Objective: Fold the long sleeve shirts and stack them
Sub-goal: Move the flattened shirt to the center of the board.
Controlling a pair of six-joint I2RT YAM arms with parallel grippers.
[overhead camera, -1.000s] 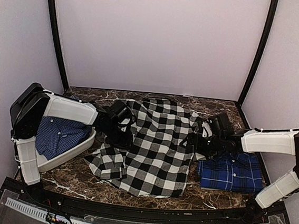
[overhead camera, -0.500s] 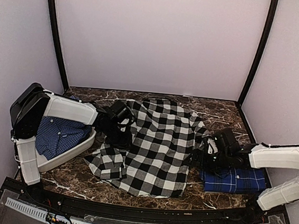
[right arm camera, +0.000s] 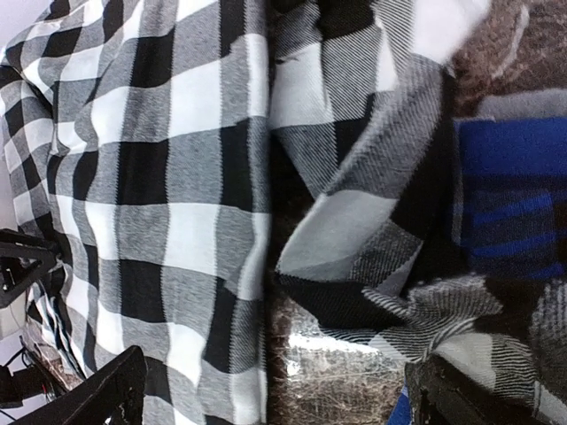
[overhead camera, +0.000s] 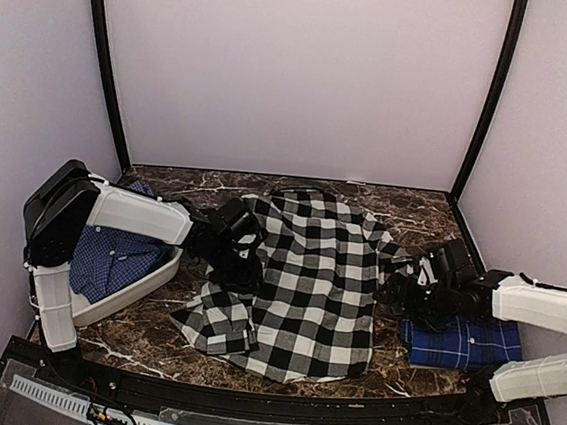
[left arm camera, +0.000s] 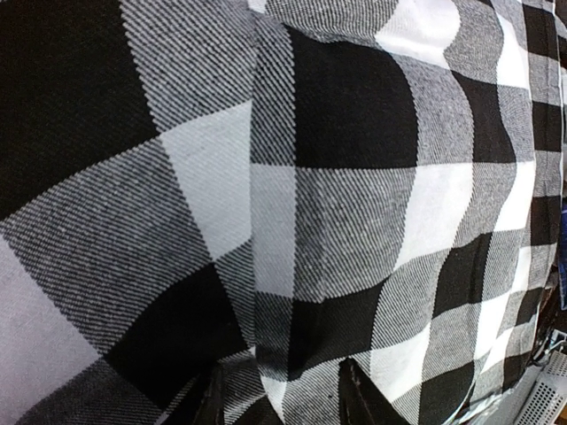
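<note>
Left fingers (left arm camera: 359, 403) rest part open on the checked shirt (overhead camera: 308, 275) spread across the desk (overhead camera: 414, 210); right fingers (right arm camera: 106, 394) gape wide over its sleeve, beside the folded blue plaid shirt (overhead camera: 462, 342).

White-veined brown marble table (overhead camera: 404, 209), black-and-white checked shirt (overhead camera: 313, 276), dark blue plaid shirt (overhead camera: 467, 343).
</note>
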